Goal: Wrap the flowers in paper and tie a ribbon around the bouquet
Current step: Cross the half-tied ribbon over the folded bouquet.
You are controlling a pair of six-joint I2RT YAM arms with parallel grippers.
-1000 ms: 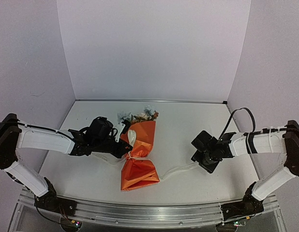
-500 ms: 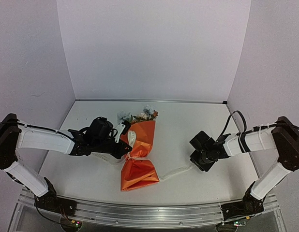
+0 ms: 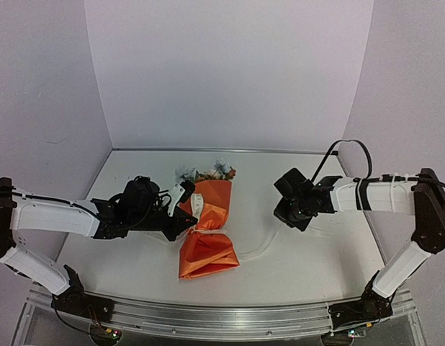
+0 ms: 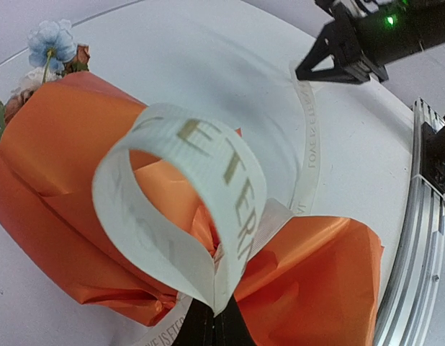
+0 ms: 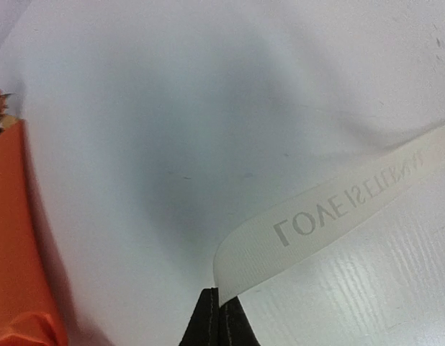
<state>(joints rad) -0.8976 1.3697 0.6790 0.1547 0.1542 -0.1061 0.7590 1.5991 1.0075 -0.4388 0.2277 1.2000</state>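
Left side: left arm [image 3: 57, 216] reaches in from the near-left corner of the tabletop [image 3: 302, 277] to the bouquet's waist. Left fingers [image 4: 199, 326] are fully closed, pinching the base of a standing ribbon [image 4: 186, 180] loop, same as a second ago. The loop arches over the orange paper [image 4: 71, 144], printed lettering facing out.

Centre: the bouquet [image 3: 208, 234] lies left of centre on the tabletop. The flowers [image 3: 212, 171] point toward the far edge and the flared paper foot toward the near edge. The waist is already cinched by ribbon. The foot has swung slightly since a second ago.

Right of centre: the ribbon's free tail runs from the waist across the bare tabletop and rises toward the right arm [image 3: 381, 194].

Right side, the change: the right fingers [image 5: 208, 317] stood open over the tail a second ago. They have now closed flat on it partway along. The wrist view shows the strip clamped between the dark tips. The arm has also moved away from the near edge, taking the tail with it.

Reading: both the loop and the tail of the ribbon are now in hand. Wrapping looks done and tying is under way. The next move likely calls for pulling against the left hold to tighten the knot. Risk: the thin strip may slip, or the light bouquet may drag.
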